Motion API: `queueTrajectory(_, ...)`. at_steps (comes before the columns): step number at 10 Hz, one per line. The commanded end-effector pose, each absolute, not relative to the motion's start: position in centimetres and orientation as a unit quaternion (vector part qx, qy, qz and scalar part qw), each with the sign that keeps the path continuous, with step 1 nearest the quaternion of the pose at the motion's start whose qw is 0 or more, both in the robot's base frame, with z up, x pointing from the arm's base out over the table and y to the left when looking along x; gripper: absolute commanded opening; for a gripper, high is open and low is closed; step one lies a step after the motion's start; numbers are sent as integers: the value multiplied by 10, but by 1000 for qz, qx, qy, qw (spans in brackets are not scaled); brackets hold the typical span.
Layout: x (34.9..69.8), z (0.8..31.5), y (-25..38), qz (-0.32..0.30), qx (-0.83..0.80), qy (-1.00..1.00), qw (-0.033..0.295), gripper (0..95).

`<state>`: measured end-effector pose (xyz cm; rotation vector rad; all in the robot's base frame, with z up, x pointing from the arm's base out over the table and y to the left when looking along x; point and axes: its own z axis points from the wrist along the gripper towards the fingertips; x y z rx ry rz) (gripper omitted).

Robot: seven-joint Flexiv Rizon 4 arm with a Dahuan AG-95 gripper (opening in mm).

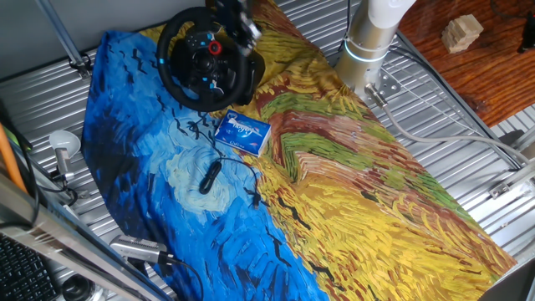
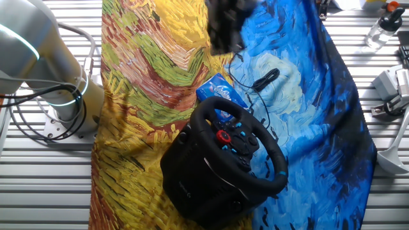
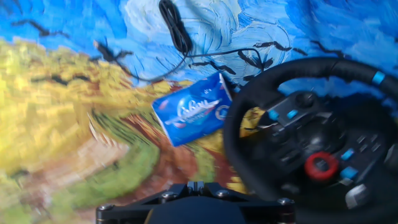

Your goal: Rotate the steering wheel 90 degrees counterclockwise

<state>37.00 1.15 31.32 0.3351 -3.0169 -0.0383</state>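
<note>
The black steering wheel [image 1: 205, 58] stands tilted on its bulky black base at the far end of the painted cloth, with a red knob [image 1: 215, 48] and small blue buttons on the hub. It also shows in the other fixed view [image 2: 239, 144] and at the right of the hand view [image 3: 317, 143]. My gripper [image 1: 242, 25] is a motion-blurred dark shape in the air beside the wheel's upper rim, apart from it. In the other fixed view the gripper [image 2: 223, 29] hangs above the cloth. In the hand view its fingertips [image 3: 196, 185] meet with nothing between them.
A small blue packet [image 1: 242, 132] lies on the cloth just in front of the wheel. A thin black cable with a plug [image 1: 209, 177] trails beyond it. The arm's base [image 1: 368, 42] stands on the slatted metal table [image 1: 468, 167]. A wooden block [image 1: 461, 32] lies at the far right.
</note>
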Motion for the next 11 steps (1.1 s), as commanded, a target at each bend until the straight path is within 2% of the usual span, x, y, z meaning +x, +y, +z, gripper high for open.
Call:
queueTrajectory(1, 362, 312, 30, -9, 73, -997, 36, 0)
queueTrajectory(11, 359, 318, 31, -9, 79, -996, 31, 0)
